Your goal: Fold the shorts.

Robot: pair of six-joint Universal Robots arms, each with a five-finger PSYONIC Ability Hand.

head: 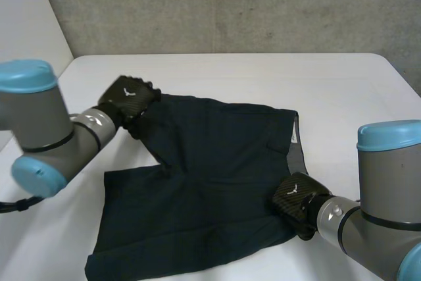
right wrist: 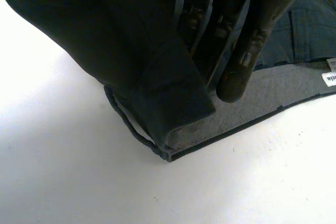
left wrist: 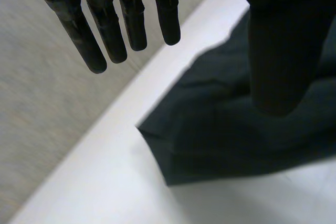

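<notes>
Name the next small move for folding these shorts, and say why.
Probably lower the left hand and close it on the far left corner of the shorts. Its fingers are straight by that corner and hold nothing, while the right hand pinches the waistband corner.

Dark navy woven-cloth shorts (head: 217,182): 1 pair, with 2 legs.
Small white rectangular label (right wrist: 329,78) inside the waistband: 1.
White flat-topped table (head: 263,74): 1.
Grey concrete wall (head: 230,4): 1.
Robot arms, grey joints and light-blue caps: 2 (left arm (head: 46,129), right arm (head: 385,222)).
Black fingered hands: 2 (left hand (head: 128,97), right hand (head: 296,199)).
</notes>
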